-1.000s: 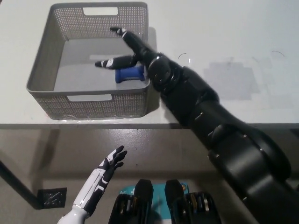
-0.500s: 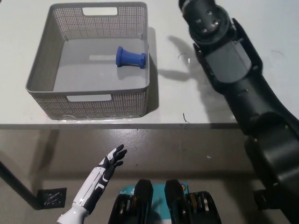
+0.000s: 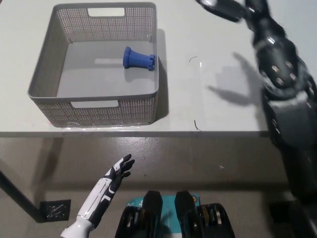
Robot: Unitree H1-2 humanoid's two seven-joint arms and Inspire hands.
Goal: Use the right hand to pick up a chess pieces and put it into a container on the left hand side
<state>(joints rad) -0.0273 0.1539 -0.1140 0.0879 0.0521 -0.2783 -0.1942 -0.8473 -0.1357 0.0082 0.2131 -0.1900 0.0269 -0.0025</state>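
A: On the white table (image 3: pixel 223 29), what's the biggest thing?

B: The grey mesh basket (image 3: pixel 94 110), sitting toward the robot's left side of the top, near the front edge. That is the container the task means.

A: And the chess piece?

B: A blue chess piece (image 3: pixel 138 59) lies on its side on the basket floor, toward the right wall. It is inside and touched by nothing.

A: So where is the right hand?

B: The black right hand (image 3: pixel 225 7) is up at the top edge, far side of the table, well apart from the basket. It is blurred and partly cut off by the frame, but the fingers look spread and nothing shows in them.

A: The left one?

B: The white left hand (image 3: pixel 116 174) hangs below the table edge, fingers apart, empty, taking no part.

A: Which step, then?

B: I'd judge one piece delivered. No other piece shows on the table, so the next move would call for finding one beyond the frame, if any remains.
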